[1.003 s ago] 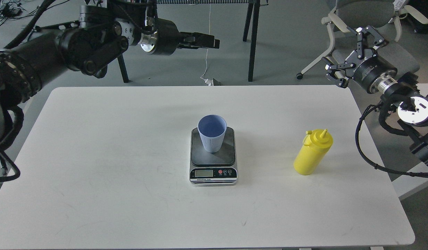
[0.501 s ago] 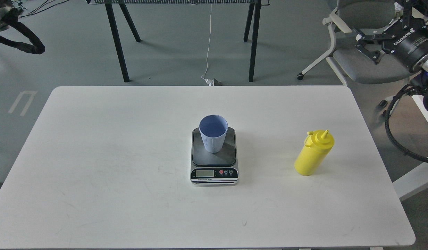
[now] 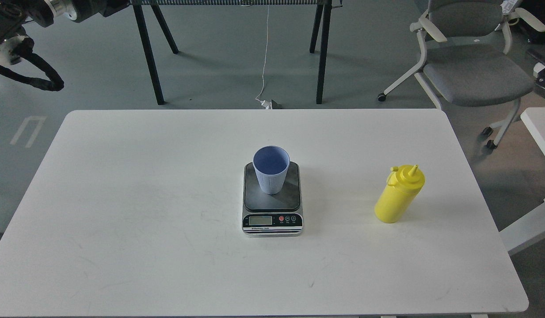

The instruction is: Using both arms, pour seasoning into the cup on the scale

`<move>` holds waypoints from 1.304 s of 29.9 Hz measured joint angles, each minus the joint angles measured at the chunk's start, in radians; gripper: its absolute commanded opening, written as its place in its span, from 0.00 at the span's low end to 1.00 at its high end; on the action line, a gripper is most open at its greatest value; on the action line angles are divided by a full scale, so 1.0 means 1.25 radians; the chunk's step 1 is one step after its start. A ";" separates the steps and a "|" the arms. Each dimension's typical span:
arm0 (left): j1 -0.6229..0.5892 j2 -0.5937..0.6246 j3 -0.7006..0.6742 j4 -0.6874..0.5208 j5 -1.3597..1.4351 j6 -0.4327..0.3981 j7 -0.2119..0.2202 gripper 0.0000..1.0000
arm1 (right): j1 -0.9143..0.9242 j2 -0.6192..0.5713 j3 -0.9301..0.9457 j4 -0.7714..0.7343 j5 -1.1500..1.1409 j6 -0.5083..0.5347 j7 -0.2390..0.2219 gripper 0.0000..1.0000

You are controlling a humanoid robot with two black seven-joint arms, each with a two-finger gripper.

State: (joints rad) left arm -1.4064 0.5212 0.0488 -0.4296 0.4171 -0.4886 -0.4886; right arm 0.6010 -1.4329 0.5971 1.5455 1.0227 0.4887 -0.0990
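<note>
The light-blue cup (image 3: 271,170) stands upright on the dark platform of the scale (image 3: 272,201) at the table's middle. It looks empty. The yellow seasoning bottle (image 3: 398,194) stands upright on the table to the right of the scale, with its cap hanging at its side. My left arm's far end (image 3: 115,5) is at the top left edge, far from the table, and its fingers are cut off. Only a dark piece of my right gripper (image 3: 544,73) shows at the right edge, too little to read. Neither gripper holds anything that I can see.
The white table (image 3: 144,198) carries only the scale, the cup and the bottle. A grey office chair (image 3: 475,75) stands beyond the back right corner. Black stand legs (image 3: 321,53) and a white cord (image 3: 265,53) are behind the table. A second white table edge (image 3: 537,123) is at the right.
Both arms have drawn back out of the scene, the left up to the top left corner and the right off the right edge. The cup, scale and bottle have not moved.
</note>
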 measured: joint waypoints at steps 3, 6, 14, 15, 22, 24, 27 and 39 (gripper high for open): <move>0.002 0.002 0.001 0.000 0.000 0.000 0.000 0.99 | -0.021 -0.027 -0.024 0.041 -0.005 0.000 0.001 0.99; 0.002 0.005 0.003 0.000 0.001 0.000 0.000 0.99 | -0.025 -0.033 -0.066 0.050 -0.042 0.000 0.001 0.99; 0.023 0.006 0.006 0.000 0.001 0.000 0.000 0.99 | -0.027 -0.034 -0.132 0.045 -0.215 0.000 0.009 0.99; 0.027 0.006 0.006 0.000 0.002 0.000 0.000 0.99 | -0.027 -0.034 -0.139 0.045 -0.229 0.000 0.009 0.99; 0.039 0.005 0.008 0.001 0.005 0.000 0.000 0.99 | -0.027 -0.034 -0.204 0.039 -0.278 0.000 0.009 0.99; 0.043 0.005 0.009 0.002 0.009 0.000 0.000 0.99 | -0.028 -0.033 -0.225 0.021 -0.278 0.000 0.017 0.99; 0.050 0.004 0.009 0.003 0.013 0.000 0.000 0.99 | -0.032 -0.028 -0.249 -0.015 -0.275 0.000 0.054 0.99; 0.073 -0.002 0.009 0.004 0.042 0.000 0.000 0.99 | -0.051 0.069 -0.306 -0.064 -0.318 0.000 0.128 0.99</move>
State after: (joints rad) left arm -1.3155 0.5192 0.0604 -0.4248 0.4691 -0.4887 -0.4887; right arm 0.5374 -1.3467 0.2150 1.4652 0.6254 0.4887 0.0605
